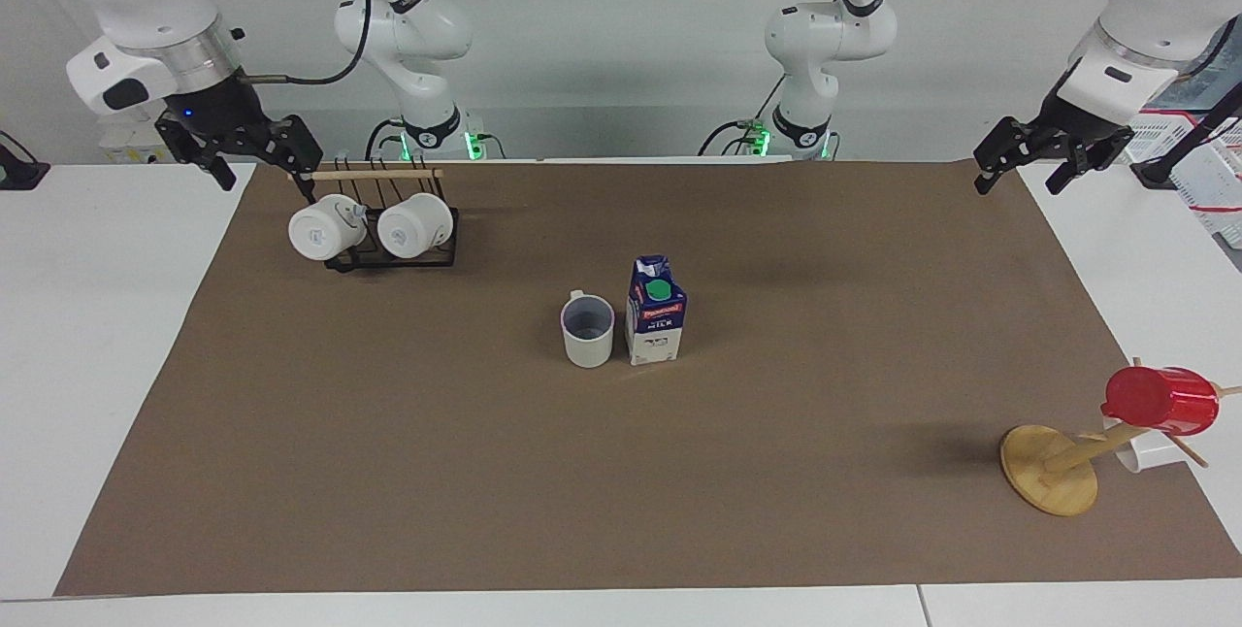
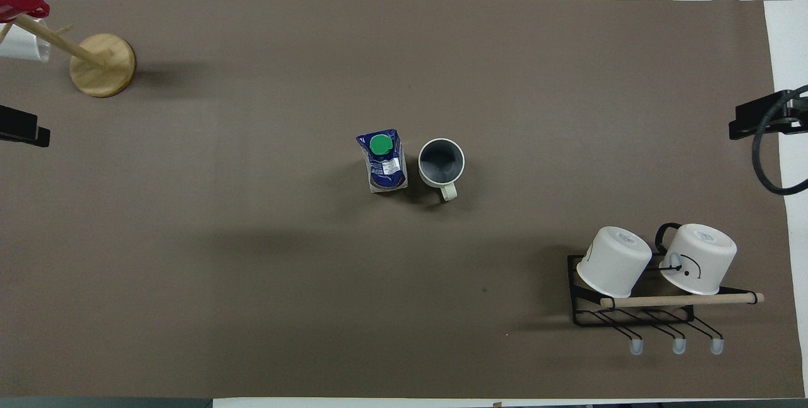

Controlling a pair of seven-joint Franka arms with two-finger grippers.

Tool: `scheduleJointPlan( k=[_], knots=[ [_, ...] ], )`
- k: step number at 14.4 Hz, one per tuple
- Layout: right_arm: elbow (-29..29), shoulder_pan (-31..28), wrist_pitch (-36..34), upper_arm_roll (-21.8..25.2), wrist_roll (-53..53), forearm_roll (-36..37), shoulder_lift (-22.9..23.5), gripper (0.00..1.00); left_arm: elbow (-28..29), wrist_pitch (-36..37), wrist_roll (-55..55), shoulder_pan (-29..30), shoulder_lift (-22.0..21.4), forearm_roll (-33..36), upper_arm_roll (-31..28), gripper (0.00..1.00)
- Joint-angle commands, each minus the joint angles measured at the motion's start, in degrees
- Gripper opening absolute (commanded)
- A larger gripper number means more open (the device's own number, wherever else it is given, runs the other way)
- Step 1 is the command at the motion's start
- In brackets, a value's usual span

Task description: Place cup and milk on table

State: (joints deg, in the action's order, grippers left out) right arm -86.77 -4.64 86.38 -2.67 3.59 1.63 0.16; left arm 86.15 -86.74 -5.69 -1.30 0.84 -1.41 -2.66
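Overhead view shows the cup (image 2: 441, 161) and the milk (image 2: 383, 160) upright and just beside each other at mid-bench (image 2: 252, 269), the milk toward the left arm's end, with bare brown paper on every side out to the wire rack (image 2: 631, 316) and the wooden stand (image 2: 102, 64) near the corners. Facing view alone shows both hands in full: the left hand (image 1: 1021, 172) hangs over the paper's edge with fingers apart and holding nothing, and the right hand (image 1: 262, 169) hangs beside the wire rack, likewise spread and empty.
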Motion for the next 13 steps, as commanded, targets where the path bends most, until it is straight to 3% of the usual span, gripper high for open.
scheduleJointPlan(
  k=[1,13],
  knots=[
    [-1.1,-0.3,0.1,-0.6,-0.7,0.7,-1.0,1.0,0.2,0.8,-0.6,-0.2,-0.2,-0.8,-0.3,1.0],
    [-2.3,-0.3,0.0,-1.2,-0.7,1.1,-1.5,1.0,0.3,0.8,-0.6,-0.2,-0.2,-0.8,-0.3,1.0]
  ],
)
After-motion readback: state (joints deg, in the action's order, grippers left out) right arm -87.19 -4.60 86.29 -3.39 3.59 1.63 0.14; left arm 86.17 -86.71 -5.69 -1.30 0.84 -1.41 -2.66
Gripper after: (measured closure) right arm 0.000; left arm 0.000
